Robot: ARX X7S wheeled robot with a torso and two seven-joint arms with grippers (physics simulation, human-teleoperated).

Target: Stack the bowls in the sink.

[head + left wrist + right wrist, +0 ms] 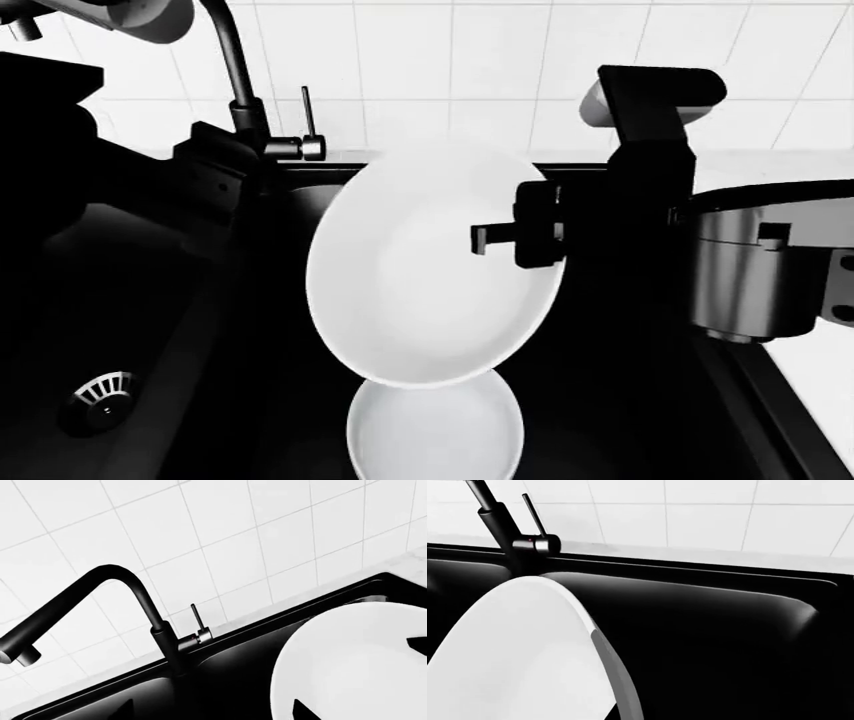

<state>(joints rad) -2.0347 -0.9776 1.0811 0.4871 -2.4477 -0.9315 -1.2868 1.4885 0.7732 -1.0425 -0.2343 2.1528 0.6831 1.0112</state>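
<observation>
- Larger white bowl [427, 270] lifted and tilted over right basin of black sink [200, 330], above and just far of smaller white bowl [435, 428] resting low in the basin.
- Right tool [514, 238] at larger bowl's right rim, apparently clenched on it; left tool: black tips apart in left wrist view, only one reaching the bowl's left edge.
- Risk: glossy rim slipping from edge-only pinch.
- Risk: steep tilt landing it off-centre or clipping faucet [247, 90].

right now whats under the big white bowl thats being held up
A smaller glossy white round bowl sits below the larger white bowl in the matte black sink's right basin. Its far rim and the basin floor beneath are covered by the raised bowl.
</observation>
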